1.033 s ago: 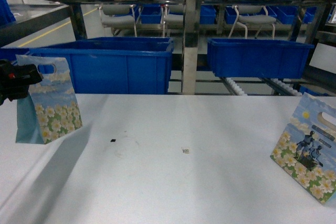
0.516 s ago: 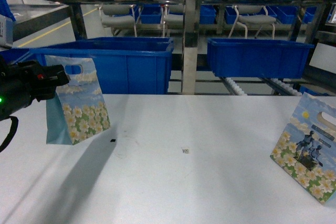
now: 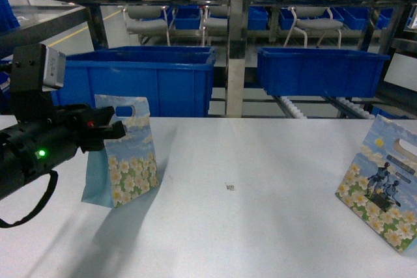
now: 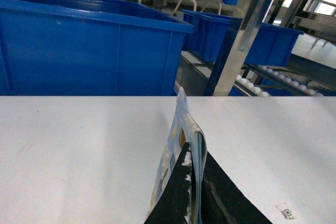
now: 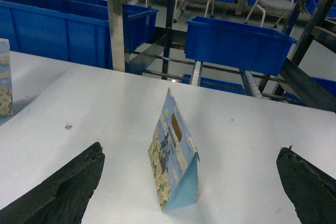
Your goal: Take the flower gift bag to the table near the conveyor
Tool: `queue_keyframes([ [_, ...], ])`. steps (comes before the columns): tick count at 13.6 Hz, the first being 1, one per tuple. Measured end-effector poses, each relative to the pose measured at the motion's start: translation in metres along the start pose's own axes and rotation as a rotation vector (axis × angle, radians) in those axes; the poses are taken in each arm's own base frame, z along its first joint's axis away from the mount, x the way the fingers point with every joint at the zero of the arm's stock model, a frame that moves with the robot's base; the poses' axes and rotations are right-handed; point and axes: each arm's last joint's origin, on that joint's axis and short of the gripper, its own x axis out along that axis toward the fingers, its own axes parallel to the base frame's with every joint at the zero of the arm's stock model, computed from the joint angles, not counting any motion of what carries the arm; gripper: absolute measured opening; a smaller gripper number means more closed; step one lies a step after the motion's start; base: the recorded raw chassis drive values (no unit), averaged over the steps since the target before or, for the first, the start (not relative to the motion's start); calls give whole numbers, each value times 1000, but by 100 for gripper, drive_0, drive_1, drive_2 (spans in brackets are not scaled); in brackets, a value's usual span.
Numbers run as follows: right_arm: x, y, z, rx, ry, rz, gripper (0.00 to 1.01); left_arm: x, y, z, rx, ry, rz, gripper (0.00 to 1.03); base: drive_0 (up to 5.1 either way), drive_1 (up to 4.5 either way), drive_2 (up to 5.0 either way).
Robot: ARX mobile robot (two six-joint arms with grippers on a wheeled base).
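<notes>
The left pincer [image 4: 195,182] is cut off by the wrist view's lower edge. Head view: the second gift bag [image 3: 383,183] loses its right corner at the frame edge (printed figures too small to identify).

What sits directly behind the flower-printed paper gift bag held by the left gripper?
Behind the flower-printed paper gift bag stands a large blue plastic bin past the white table edge. The bag hides the bin's lower front.
</notes>
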Motion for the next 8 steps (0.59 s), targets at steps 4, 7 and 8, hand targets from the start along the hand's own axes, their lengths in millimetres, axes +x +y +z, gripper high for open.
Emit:
queue_keyframes([
  [4, 0, 0, 0, 0, 0, 0, 98, -4, -17, -8, 39, 20, -25, 3, 0, 0, 0],
  [7, 0, 0, 0, 0, 0, 0, 98, -9, -25, -25, 59, 95, -39, 27, 0, 0, 0],
  [8, 0, 0, 0, 0, 0, 0, 98, -12, -30, -31, 68, 123, -44, 38, 0, 0, 0],
])
